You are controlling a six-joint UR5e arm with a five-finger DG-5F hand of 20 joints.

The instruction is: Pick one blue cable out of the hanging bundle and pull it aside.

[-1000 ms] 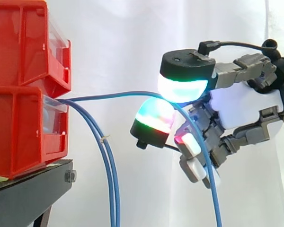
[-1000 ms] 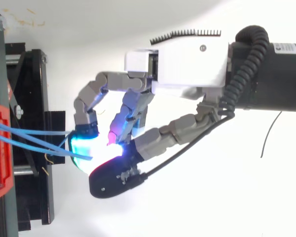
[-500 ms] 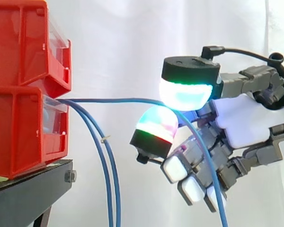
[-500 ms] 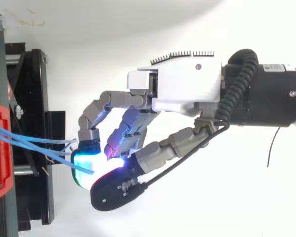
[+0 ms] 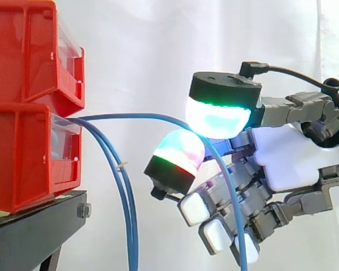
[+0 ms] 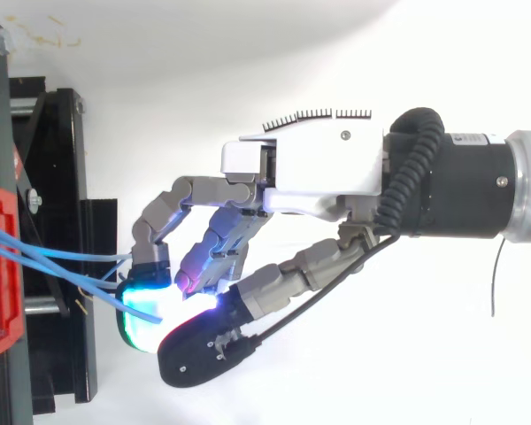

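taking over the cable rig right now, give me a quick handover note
Hand: shut on one blue cable, pinched between two glowing fingers, to the right of the bins.
Cables: the held one runs about level from the lower red bin to the pinch, then drops across the hand. The other two blue cables hang down close beside the black stand.
Done: one cable is singled out and held apart from the rest.
Left: probably draw it further aside, away from the bins, without catching the hanging pair.
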